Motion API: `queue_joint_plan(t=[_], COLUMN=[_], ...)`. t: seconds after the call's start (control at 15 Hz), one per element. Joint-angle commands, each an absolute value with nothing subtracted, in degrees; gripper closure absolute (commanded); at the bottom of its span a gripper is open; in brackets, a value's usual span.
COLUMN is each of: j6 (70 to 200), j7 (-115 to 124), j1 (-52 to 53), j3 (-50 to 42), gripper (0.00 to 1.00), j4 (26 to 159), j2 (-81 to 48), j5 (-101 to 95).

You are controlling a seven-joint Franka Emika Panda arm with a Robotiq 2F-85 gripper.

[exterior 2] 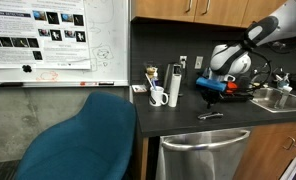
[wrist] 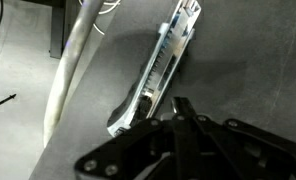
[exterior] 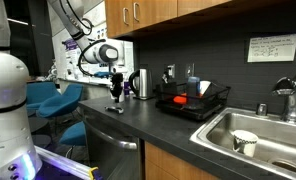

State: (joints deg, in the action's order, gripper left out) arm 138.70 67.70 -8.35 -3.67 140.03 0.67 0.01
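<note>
1. The fingers (wrist: pixel 180 110) are pressed together and grip nothing. They hang low over the dark desk (wrist: pixel 238 60).
2. The tool (wrist: pixel 158 65), long and silver, lies flat on the desk just beside the fingertips, and I cannot tell if they touch.
3. My judgement: it is not yet gripped or lifted, so all the work on it is left.
4. Farther along the desk stand 1 kettle (exterior: pixel 142 83), 1 rack (exterior: pixel 193 102) and the sink (exterior: pixel 253 130).

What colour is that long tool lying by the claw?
Silvery grey: the long thin metal tool shows best in the wrist view.
</note>
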Motion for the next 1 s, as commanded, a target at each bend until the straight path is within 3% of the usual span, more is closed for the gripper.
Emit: queue_joint_plan(t=[0.0,0.33,0.93], j6=[133.1,129.4,135.8], j7=[66.1,66.7,68.0], j1=[-7.9,-9.4,-9.3], j3=[-4.7,-5.1,-4.5], gripper=[1.0,1.0,1.0], j4=[143.6,147.1,146.1], j2=[7.1,9.9,3.7], j5=[2.1,-1.1,-5.1])
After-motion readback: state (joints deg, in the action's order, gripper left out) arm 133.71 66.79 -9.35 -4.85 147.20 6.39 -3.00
